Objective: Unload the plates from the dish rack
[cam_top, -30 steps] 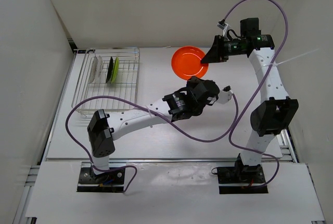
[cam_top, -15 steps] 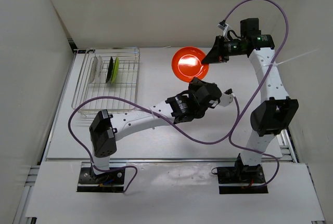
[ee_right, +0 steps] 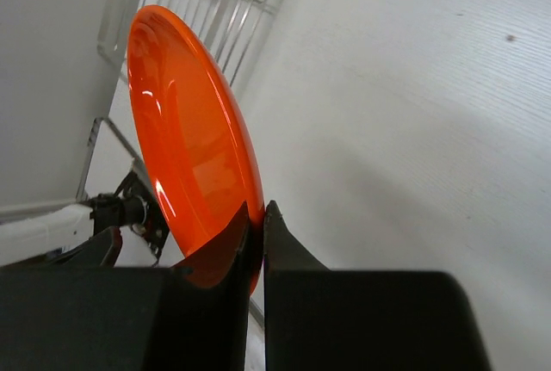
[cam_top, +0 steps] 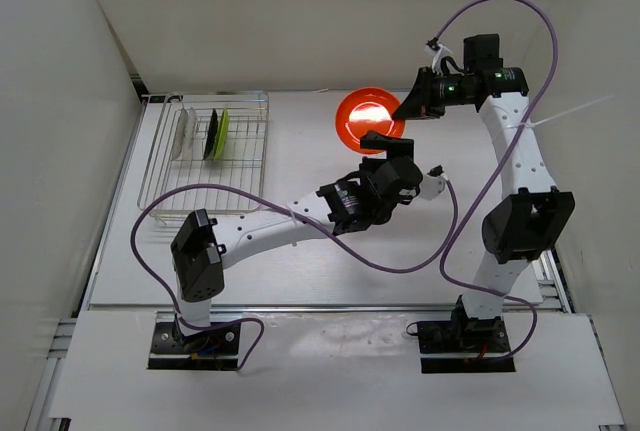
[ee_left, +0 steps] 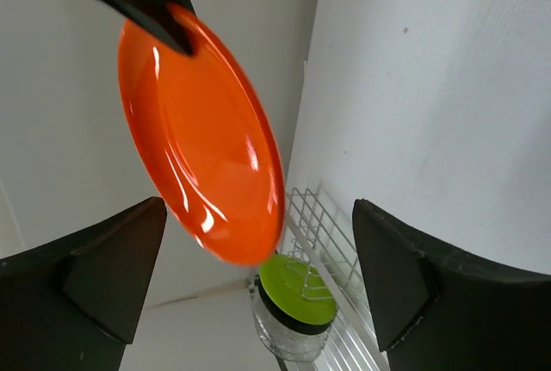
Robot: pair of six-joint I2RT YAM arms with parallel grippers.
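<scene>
Three plates stood on edge in the dish rack (cam_top: pixel 190 186), far off to the left of both pincers: clear plate (cam_top: pixel 179 135), black plate (cam_top: pixel 211 137), lime green plate (cam_top: pixel 222 133), packed close side by side. By my reckoning, one of four was out of the rack but not set down, with three left to unload.

Left arm reached long and high across the table from its base, wrist turned upward. Left pincer (cam_top: pixel 380 143) had its fingers spread wide and held nothing. The orange plate (cam_top: pixel 365 116) hung just beyond its tips, apart from them as far as the left wrist view showed.

Right pincer (cam_top: pixel 408 106) was clamped on the orange plate's rim, one finger on each face of the lip. The plate sat to that pincer's left, tilted only partly, lifted off the table. Right arm stood tall, elbow high, forearm angled back toward the left, wrist roughly level.

Hand-over or put-down pending; could not tell which.
</scene>
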